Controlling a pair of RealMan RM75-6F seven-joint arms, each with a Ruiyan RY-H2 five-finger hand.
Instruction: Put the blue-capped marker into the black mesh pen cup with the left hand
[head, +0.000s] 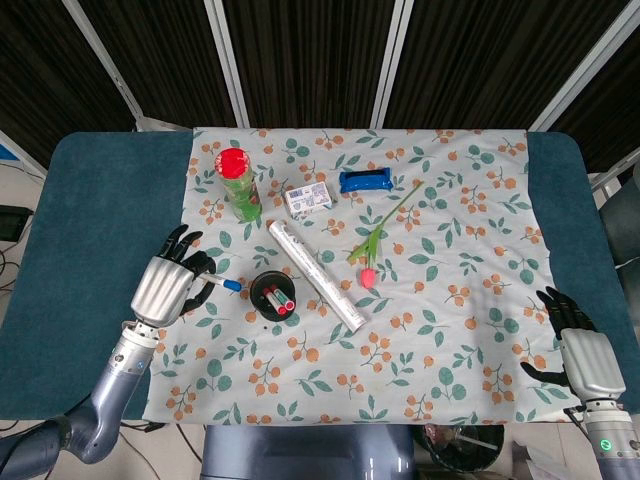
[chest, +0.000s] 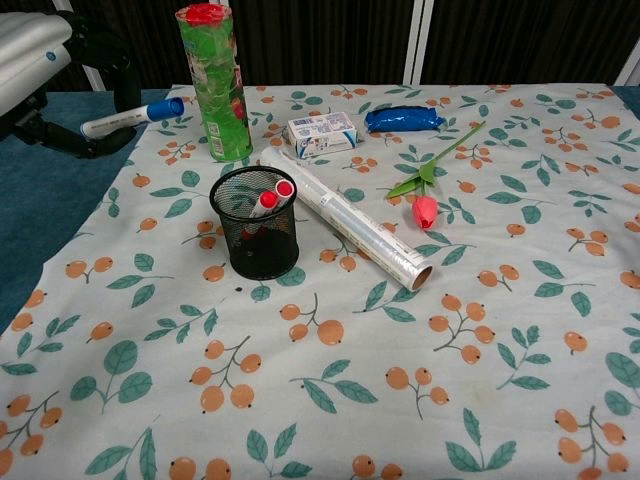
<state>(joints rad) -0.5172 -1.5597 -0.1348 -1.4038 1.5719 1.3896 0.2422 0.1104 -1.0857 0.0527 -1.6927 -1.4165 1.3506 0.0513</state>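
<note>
My left hand (head: 172, 277) (chest: 50, 70) holds the white blue-capped marker (head: 222, 284) (chest: 132, 116) above the cloth, its blue cap pointing right toward the black mesh pen cup (head: 273, 296) (chest: 255, 235). The cup stands upright a short way to the right of the marker tip, with two red-capped markers (chest: 272, 196) inside. My right hand (head: 570, 335) hovers above the table's right front corner with its fingers spread and nothing in it; the chest view does not show it.
A green canister with a red lid (head: 237, 182) (chest: 213, 80) stands behind the cup. A long white roll (head: 315, 276) (chest: 345, 217) lies diagonally just right of the cup. A small box (head: 307, 198), a blue packet (head: 367, 180) and a pink tulip (head: 380, 238) lie further right.
</note>
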